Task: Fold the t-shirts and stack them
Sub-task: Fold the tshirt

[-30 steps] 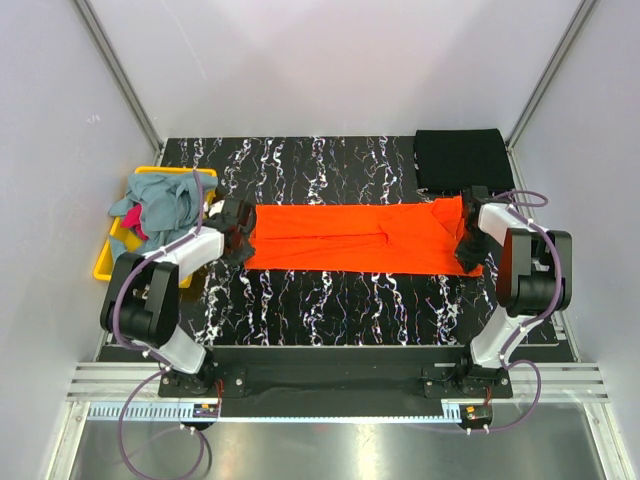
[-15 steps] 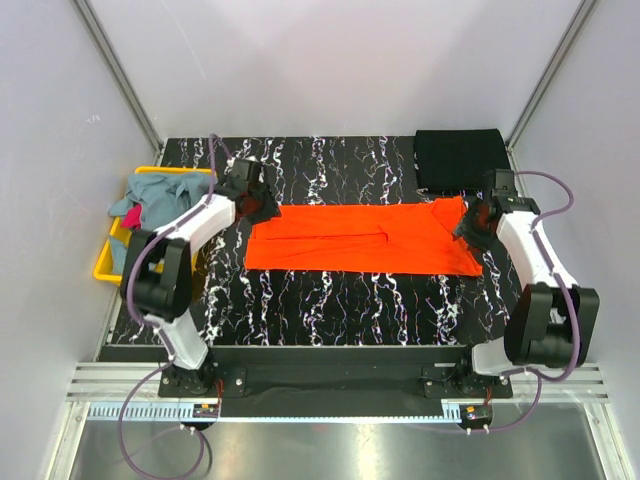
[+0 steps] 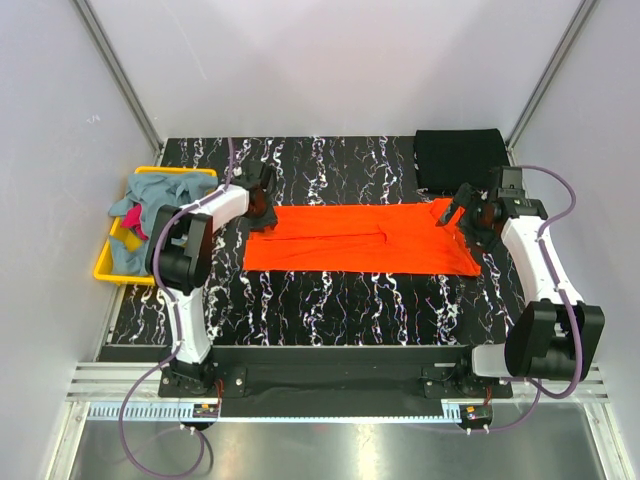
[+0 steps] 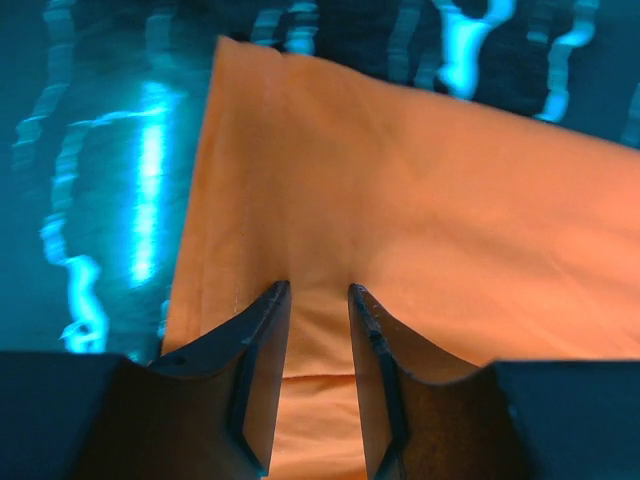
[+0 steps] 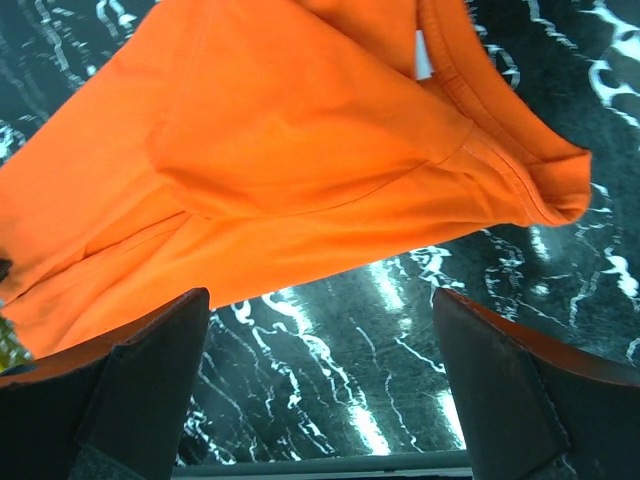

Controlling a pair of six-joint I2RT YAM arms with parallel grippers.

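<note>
A bright orange t-shirt (image 3: pixel 360 238) lies folded into a long strip across the middle of the marbled table. My left gripper (image 3: pixel 263 203) is over its far left corner. In the left wrist view its fingers (image 4: pixel 318 290) stand a little apart over flat orange cloth (image 4: pixel 420 190), pinching nothing that I can see. My right gripper (image 3: pixel 458 212) hangs wide open well above the shirt's right end. The collar (image 5: pixel 480 120) lies ahead of the right gripper's fingers (image 5: pixel 320 300), with bare table between them. A folded black t-shirt (image 3: pixel 458 160) rests at the far right corner.
A yellow bin (image 3: pixel 105 262) at the table's left edge holds crumpled grey-blue (image 3: pixel 165 198) and magenta (image 3: pixel 135 222) shirts. Metal frame posts run up at both far corners. Both arm bases are bolted at the near edge.
My right gripper has opened, let go of the shirt's right end and drawn back towards the far side. My left gripper has moved from the shirt's left edge to its far left corner.
</note>
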